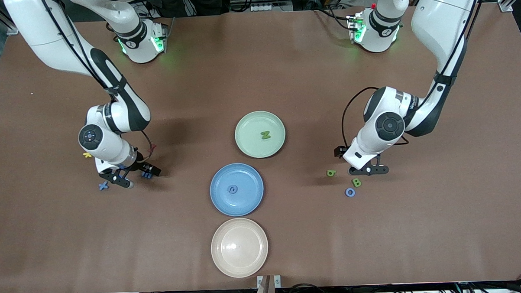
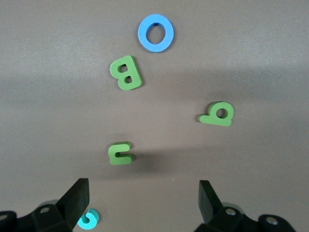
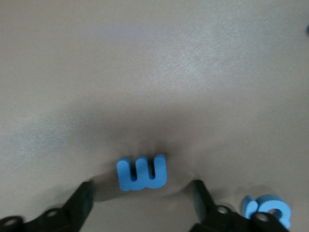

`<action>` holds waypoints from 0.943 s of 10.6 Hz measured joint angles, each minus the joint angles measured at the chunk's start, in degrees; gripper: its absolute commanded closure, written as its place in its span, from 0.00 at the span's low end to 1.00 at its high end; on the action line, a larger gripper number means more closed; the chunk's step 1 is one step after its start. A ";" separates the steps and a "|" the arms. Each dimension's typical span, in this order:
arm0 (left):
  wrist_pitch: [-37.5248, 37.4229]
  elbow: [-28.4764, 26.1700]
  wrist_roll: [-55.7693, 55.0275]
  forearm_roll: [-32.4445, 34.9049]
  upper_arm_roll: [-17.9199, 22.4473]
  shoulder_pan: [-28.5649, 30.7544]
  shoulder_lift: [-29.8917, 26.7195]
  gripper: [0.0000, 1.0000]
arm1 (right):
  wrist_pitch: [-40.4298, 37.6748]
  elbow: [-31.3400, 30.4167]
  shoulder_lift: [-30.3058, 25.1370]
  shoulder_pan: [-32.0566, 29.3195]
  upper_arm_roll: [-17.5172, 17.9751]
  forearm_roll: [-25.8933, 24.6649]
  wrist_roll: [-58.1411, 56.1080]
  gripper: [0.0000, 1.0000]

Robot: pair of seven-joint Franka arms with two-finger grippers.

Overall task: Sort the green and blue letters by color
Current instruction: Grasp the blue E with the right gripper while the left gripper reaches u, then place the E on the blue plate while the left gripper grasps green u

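Observation:
My left gripper (image 1: 369, 170) (image 2: 143, 203) hangs open and empty low over the table, beside a green B (image 1: 356, 182) (image 2: 126, 73), a green 6-shaped piece (image 1: 331, 173) (image 2: 218, 114) and a blue O (image 1: 350, 192) (image 2: 155, 33). A green u-shaped letter (image 2: 120, 152) lies just ahead of its fingertips. My right gripper (image 1: 127, 178) (image 3: 143, 203) is open low over the table, with a blue E-shaped letter (image 3: 142, 172) lying just ahead of its jaws. Another blue letter (image 3: 268, 209) (image 1: 147, 174) lies beside one finger. A blue X (image 1: 103, 185) lies close by.
A green plate (image 1: 248, 140) holds a green N (image 1: 265, 135). A blue plate (image 1: 249, 199), nearer the front camera, holds a blue letter (image 1: 232, 189). A white plate (image 1: 239, 247) is nearest. A yellow letter (image 1: 87, 155) lies by the right arm, and a teal piece (image 2: 88, 219) by a left finger.

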 measured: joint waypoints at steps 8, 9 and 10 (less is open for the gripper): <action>1.15 -1.09 -0.22 0.00 0.02 2.10 0.66 0.03 | 0.28 1.02 -0.19 0.64 -1.33 0.01 0.70 0.76; 3.00 -2.21 -0.23 0.00 0.02 2.16 0.94 0.04 | 0.28 1.02 -0.19 0.65 -1.34 0.01 0.72 0.80; 4.98 -3.38 -0.23 0.00 0.02 2.19 1.24 0.08 | 0.29 1.19 -0.17 0.66 -1.37 0.01 0.72 0.80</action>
